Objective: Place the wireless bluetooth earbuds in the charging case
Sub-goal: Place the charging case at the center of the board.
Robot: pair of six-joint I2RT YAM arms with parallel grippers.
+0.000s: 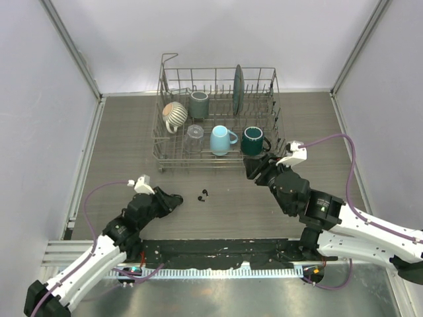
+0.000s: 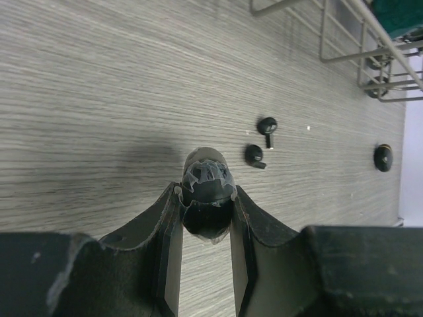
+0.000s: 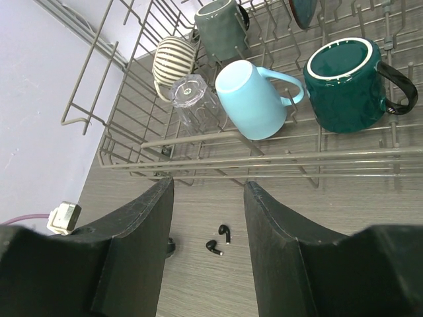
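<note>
two wireless bluetooth earbuds (image 1: 203, 195) lie loose on the wood-grain table (image 1: 119, 132), just beside each other but not touching, in the open space in front of the dish rack (image 1: 160, 99). in the left wrist view they are the near bud (image 2: 254, 156) and the far bud (image 2: 267, 125), both black, each with a short stem. the left gripper (image 1: 175, 198) is low over the table, a little to the left of this pair. its jaws are pressed close and pinch a small dark rounded piece (image 2: 208, 191) with some clear crinkled film on top of it; i cannot tell if this piece is a bud or something else. another small black round thing (image 2: 383, 157) lies farther away, near the corner of the rack, too small to identify. the right gripper (image 1: 254, 168) is at the front right side of the rack, and its jaws stand spread with nothing between them. through this gap the right wrist camera sees the same two buds (image 3: 219, 239) on the table, below the front wires of the rack. inside the rack are a light blue mug (image 3: 251, 99) standing upside down, a dark green mug (image 3: 347, 86), a clear glass (image 3: 193, 99), a striped mug (image 3: 173, 58), a grey mug (image 3: 221, 26) and one dark plate (image 1: 238, 82) standing upright.
</note>
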